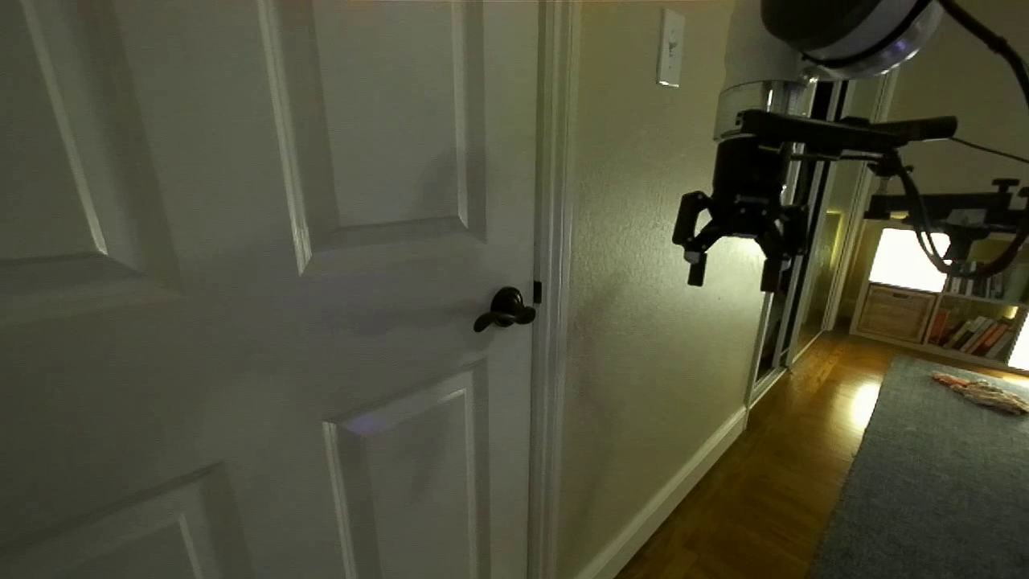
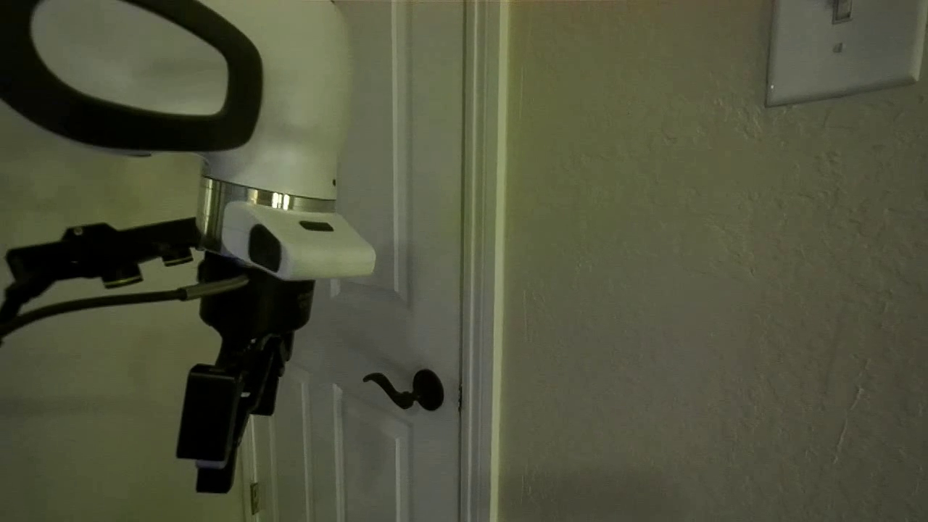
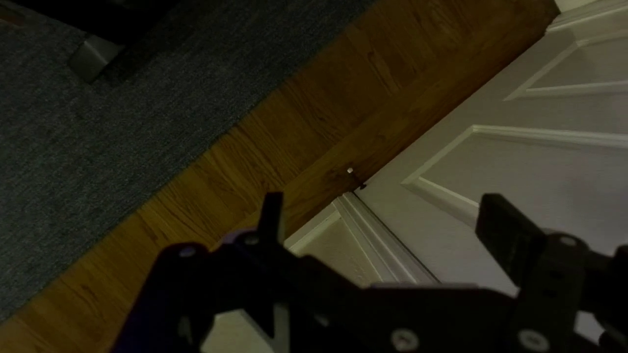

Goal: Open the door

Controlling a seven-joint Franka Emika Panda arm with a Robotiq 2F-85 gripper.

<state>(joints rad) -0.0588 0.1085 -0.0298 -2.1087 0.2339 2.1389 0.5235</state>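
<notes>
In an exterior view, a cubby shelf point(image 1: 933, 320) stands at the far end of the room. Its lower left compartment holds a tan bin point(image 1: 894, 314) with a slot in the front; what the bin holds is hidden. The compartment just beside it carries leaning books point(image 1: 974, 333), red and pale spines among them, and more books point(image 1: 977, 283), partly hidden, stand in the one above. A white glow point(image 1: 908, 259) fills the upper left compartment.

The door point(image 1: 241, 338), white and panelled, takes up the left of that view, closed in its frame point(image 1: 555, 322), with its black lever handle point(image 1: 506, 310) near its right edge. The tool point(image 1: 733, 272) hangs fingertips down and released, its fingers point(image 1: 696, 270) spread well apart, and is away from the handle in both exterior views
</notes>
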